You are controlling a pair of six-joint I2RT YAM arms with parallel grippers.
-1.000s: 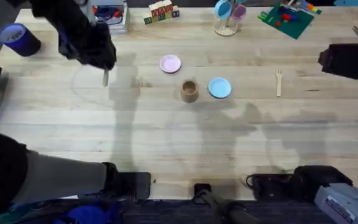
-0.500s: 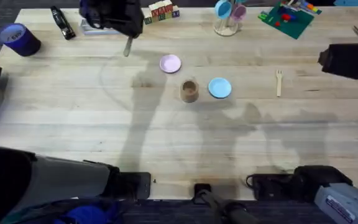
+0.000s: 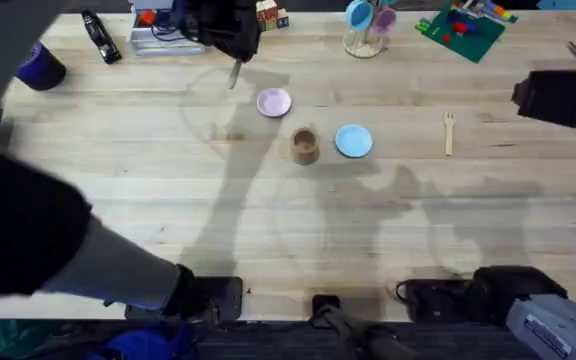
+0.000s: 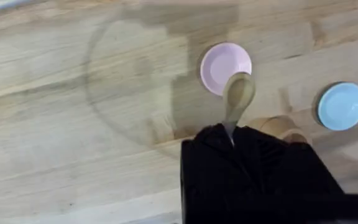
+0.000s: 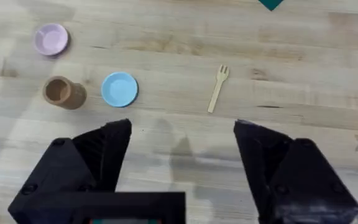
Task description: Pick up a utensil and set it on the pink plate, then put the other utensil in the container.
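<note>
Overall, the counter point(image 3: 118, 200) is a pale wooden surface of jointed planks with visible grain.

Left gripper point(image 3: 230, 35): black, raised above the far side of the counter, just left of the pink plate in the overhead view. Its fingers are closed tight on the handle of the spoon point(image 4: 237, 99). The spoon is pale wood with a rounded bowl; it hangs out from the fingers and, in the left wrist view, its bowl overlaps the rim of the pink plate point(image 4: 219, 65). Whether the bowl touches the plate cannot be told.

Right gripper point(image 5: 182, 152): black, with blocky fingers point(image 5: 107, 149) spread wide apart and nothing between them. It hangs above the counter at the right edge, well apart from the task items.

Item layout, overhead view:
- Blue plate point(image 3: 353, 141): round, flat, light blue, smooth; just right of the container.
- Pink plate point(image 3: 274, 102): round, flat, pale pink, smooth; bare on top, beyond and to the left of the container.
- Container point(image 3: 305, 146): brown, cylindrical, wood-like, standing upright with its opening up; between the two plates, near both but touching neither.
- Fork point(image 3: 448, 132): pale wood, flat handle, short tines; lying flat on the counter, well to the right of the blue plate, tines pointing to the far side.
</note>
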